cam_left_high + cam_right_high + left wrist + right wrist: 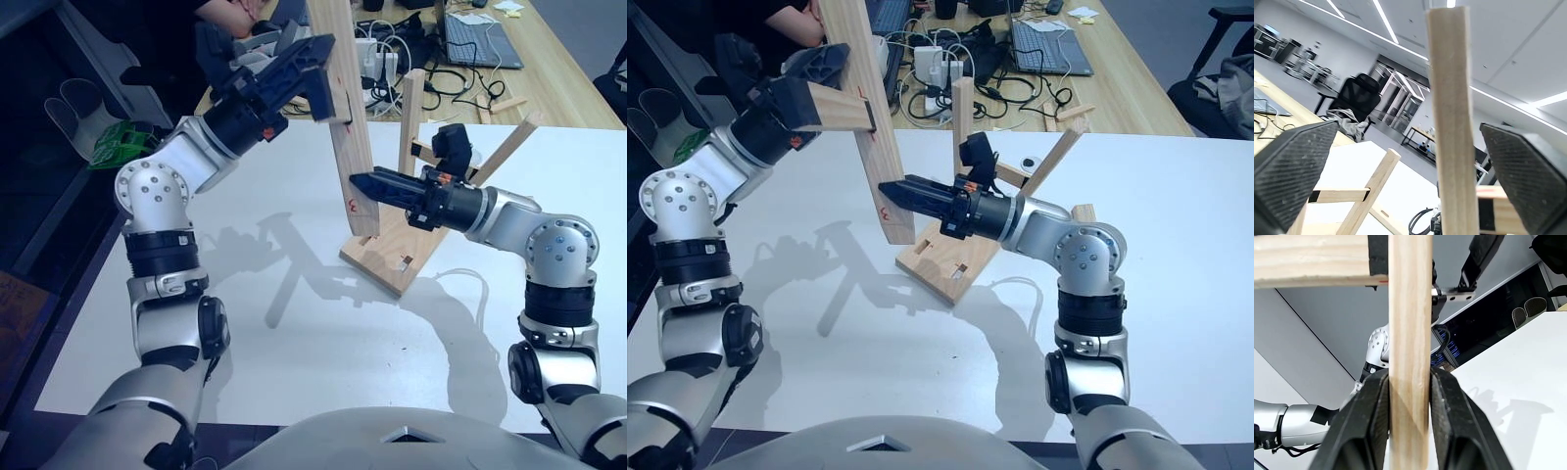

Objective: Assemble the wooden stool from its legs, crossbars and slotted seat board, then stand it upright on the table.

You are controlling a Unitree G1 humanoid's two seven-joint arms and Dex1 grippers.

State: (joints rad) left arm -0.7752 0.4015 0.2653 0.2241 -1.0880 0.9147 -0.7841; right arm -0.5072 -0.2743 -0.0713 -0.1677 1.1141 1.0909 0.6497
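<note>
A long wooden leg (351, 147) hangs tilted above the white table (294, 362), with a short crossbar (835, 108) joined to its upper part. My left gripper (318, 73) is open by that crossbar, its pads (1295, 171) to either side of the leg. My right gripper (355, 182) is shut on the leg's lower part, pads (1374, 416) pressing both faces. The leg's foot sits close over the slotted seat board (390, 257), which lies flat. Two more legs (412, 108) (509, 145) rise from the board's far side, linked by a crossbar (1014, 174).
Behind the table stands a wooden desk (549, 78) with a laptop (478, 41) and a tangle of cables (392, 54). A thin curved shadow lies by my right arm. Bare table stretches in front and to the left.
</note>
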